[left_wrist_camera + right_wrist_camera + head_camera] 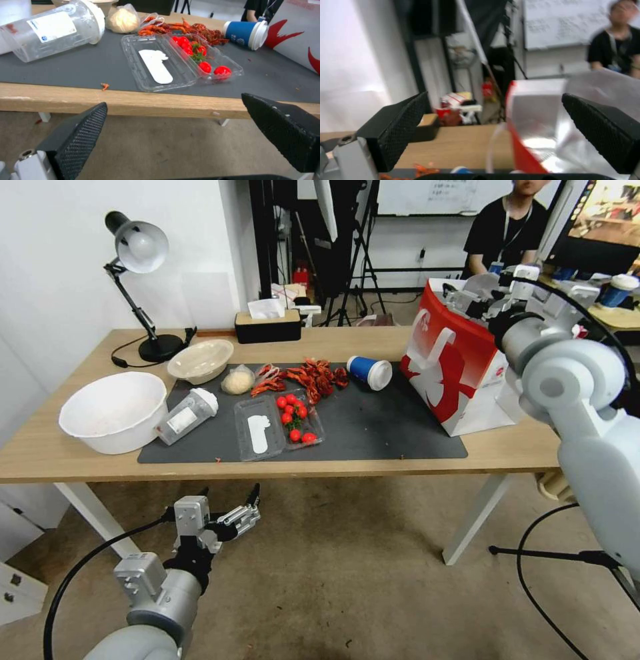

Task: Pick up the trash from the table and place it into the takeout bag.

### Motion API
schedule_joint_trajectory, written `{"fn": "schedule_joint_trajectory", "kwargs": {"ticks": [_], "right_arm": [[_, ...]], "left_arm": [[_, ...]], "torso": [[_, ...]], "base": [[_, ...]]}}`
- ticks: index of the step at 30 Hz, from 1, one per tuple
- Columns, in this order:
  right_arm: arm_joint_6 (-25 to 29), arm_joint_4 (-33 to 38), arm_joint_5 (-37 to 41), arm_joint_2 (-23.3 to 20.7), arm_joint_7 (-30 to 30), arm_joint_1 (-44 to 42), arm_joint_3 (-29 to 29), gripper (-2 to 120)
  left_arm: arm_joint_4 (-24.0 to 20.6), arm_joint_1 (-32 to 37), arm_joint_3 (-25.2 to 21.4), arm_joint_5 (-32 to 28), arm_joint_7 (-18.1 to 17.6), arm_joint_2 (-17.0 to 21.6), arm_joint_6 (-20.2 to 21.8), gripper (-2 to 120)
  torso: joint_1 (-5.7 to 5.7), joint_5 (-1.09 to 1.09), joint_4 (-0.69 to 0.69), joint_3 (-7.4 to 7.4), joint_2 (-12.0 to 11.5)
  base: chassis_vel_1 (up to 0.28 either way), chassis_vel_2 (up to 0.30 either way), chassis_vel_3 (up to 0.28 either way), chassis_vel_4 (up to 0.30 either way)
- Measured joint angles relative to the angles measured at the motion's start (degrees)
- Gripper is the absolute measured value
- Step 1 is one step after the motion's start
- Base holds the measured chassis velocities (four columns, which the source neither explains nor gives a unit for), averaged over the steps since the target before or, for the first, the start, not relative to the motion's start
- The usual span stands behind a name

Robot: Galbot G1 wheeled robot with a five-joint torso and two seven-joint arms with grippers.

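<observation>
Lying on its side on the dark grey mat [373, 427], the blue white-lidded paper cup [370, 372] has its long axis running toward the takeout bag [455, 370], with the white lid facing the bag and the blue base pointing away from it; the cup is near the bag but apart from it. The bag stands upright on the light-wood table [60, 447] at the end of the mat, with its mouth open upward. The right gripper [493, 132] hovers over the open top of the bag with its two black fingers spread wide and nothing between them; in the right wrist view the silver inside of the bag is seen just below them. The clear white-capped bottle [187, 415] also lies on its side, at the mat end far from the bag, with its cap pointing roughly toward the plastic-wrapped beige lump [238, 380] and its base toward the large white bowl [113, 411]. The shallow beige bowl [200, 360] sits upright beside the lump, on the side farther from the bag. Between the bottle and the cup there are an open clear tray of red tomatoes [279, 425] and a heap of red crayfish shells [307, 377]. The left gripper [230, 505] is held short of the table edge, a little higher than the table top, in front of the tray, with its fingers spread apart and empty.
</observation>
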Motion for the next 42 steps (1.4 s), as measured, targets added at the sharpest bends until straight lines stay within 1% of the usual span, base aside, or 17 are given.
{"fn": "schedule_joint_trajectory", "kwargs": {"ticks": [2, 4, 5, 7, 10, 13, 14, 16, 17, 19, 20, 22, 25, 26, 30, 34, 42], "right_arm": [[0.8, 0.6, -1.0, -0.3, -1.4, -1.1, 0.1, 100], [4.9, 3.3, -5.6, -1.7, -6.0, -6.5, 0.6, 100], [4.9, 3.3, -5.6, -1.7, -6.0, -6.5, 0.6, 100], [8.1, 5.0, -10.5, -2.3, -8.5, -11.8, 1.2, 100], [9.9, 6.7, -13.2, -2.3, -9.2, -16.4, 1.8, 100], [12.2, 9.8, -17.1, -1.1, -9.2, -24.5, 4.2, 100], [12.2, 9.8, -17.1, -1.1, -9.2, -24.5, 4.2, 100], [14.2, 11.1, -20.4, 0.7, -10.1, -30.2, 5.8, 100], [14.2, 11.1, -20.4, 0.7, -10.1, -30.2, 5.8, 100], [17.4, 11.4, -24.2, 3.0, -11.4, -36.4, 7.1, 100], [20.6, 11.4, -27.3, 5.1, -12.4, -41.3, 7.8, 100], [22.4, 11.3, -28.6, 6.1, -12.8, -43.4, 8.0, 100], [31.5, 9.9, -34.6, 10.7, -14.2, -52.2, 8.3, 100], [31.5, 9.9, -34.6, 10.7, -14.2, -52.2, 8.3, 100], [39.5, 6.8, -39.6, 14.9, -16.0, -60.8, 7.7, 100], [42.1, 4.5, -41.0, 16.0, -17.4, -63.0, 7.2, 100], [42.5, 2.9, -41.8, 16.7, -18.2, -63.4, 6.5, 100]], "left_arm": [[0.0, 0.0, 0.0, 0.0, 0.0, 0.0, 0.0, 100], [0.2, 0.0, 0.1, -0.1, 0.0, -0.1, 0.0, 100], [0.2, 0.0, 0.1, -0.1, 0.0, -0.1, 0.0, 100], [0.4, -0.1, 0.1, -0.1, 0.1, -0.1, -0.1, 100], [0.5, -0.1, 0.0, -0.1, 0.1, -0.2, -0.2, 100], [0.3, -0.1, 0.0, -0.1, 0.2, -0.4, -0.2, 100], [0.3, -0.1, 0.0, -0.1, 0.2, -0.4, -0.2, 100], [0.3, -0.1, 0.0, -0.1, 0.2, -0.3, -0.2, 100], [0.3, -0.1, 0.0, -0.1, 0.2, -0.3, -0.2, 100], [0.3, -0.2, -0.1, -0.1, 0.2, -0.3, -0.3, 100], [0.3, -0.1, -0.1, -0.1, 0.3, -0.2, -0.3, 100], [0.3, -0.1, -0.1, -0.1, 0.3, -0.2, -0.3, 100], [0.6, -0.1, -0.2, -0.2, 0.3, 0.0, -0.5, 100], [0.6, -0.1, -0.2, -0.2, 0.3, 0.0, -0.5, 100], [1.0, -0.3, 0.0, -0.2, 0.3, 0.0, -0.6, 100], [1.3, -0.4, 0.0, -0.2, 0.4, 0.1, -0.7, 100], [1.5, -0.5, 0.3, -0.2, 0.4, 0.0, -0.8, 100]], "torso": [[0.0, -0.01, 0.01, 0.0, 0.0], [0.0, 0.0, 0.0, 0.0, 0.0], [0.0, 0.0, 0.0, 0.0, 0.0], [-0.01, 0.0, -0.01, 0.0, 0.0], [0.0, 0.01, 0.0, 0.0, 0.0], [0.0, -0.01, -0.01, 0.0, 0.0], [0.0, -0.01, -0.01, 0.0, 0.0], [0.0, -0.01, 0.0, 0.0, 0.0], [0.0, -0.01, 0.0, 0.0, 0.0], [0.0, -0.01, 0.0, 0.0, 0.0], [-0.01, 0.0, 0.0, 0.0, 0.0], [0.0, -0.01, -0.01, 0.0, 0.0], [-0.01, -0.01, 0.0, -0.01, 0.0], [-0.01, -0.01, 0.0, -0.01, 0.0], [-0.01, 0.0, -0.01, 0.0, 0.0], [-0.01, 0.0, 0.0, 0.0, 0.0], [0.0, 0.0, 0.0, 0.0, 0.0]], "base": [[0.0, 0.0, 0.0, 0.0], [0.0, 0.0, 0.0, 0.0], [0.0, 0.0, 0.0, 0.0], [0.0, 0.0, 0.0, 0.0], [0.0, 0.0, 0.0, 0.0], [0.0, 0.0, 0.0, 0.0], [0.0, 0.0, 0.0, 0.0], [0.0, 0.0, 0.0, 0.0], [0.0, 0.0, 0.0, 0.0], [0.0, 0.0, 0.0, 0.0], [0.0, 0.0, 0.0, 0.0], [0.0, 0.0, 0.0, 0.0], [0.0, 0.0, 0.0, 0.0], [0.0, 0.0, 0.0, 0.0], [0.0, 0.0, 0.0, 0.0], [0.0, 0.0, 0.0, 0.0], [0.0, 0.0, 0.0, 0.0]]}}
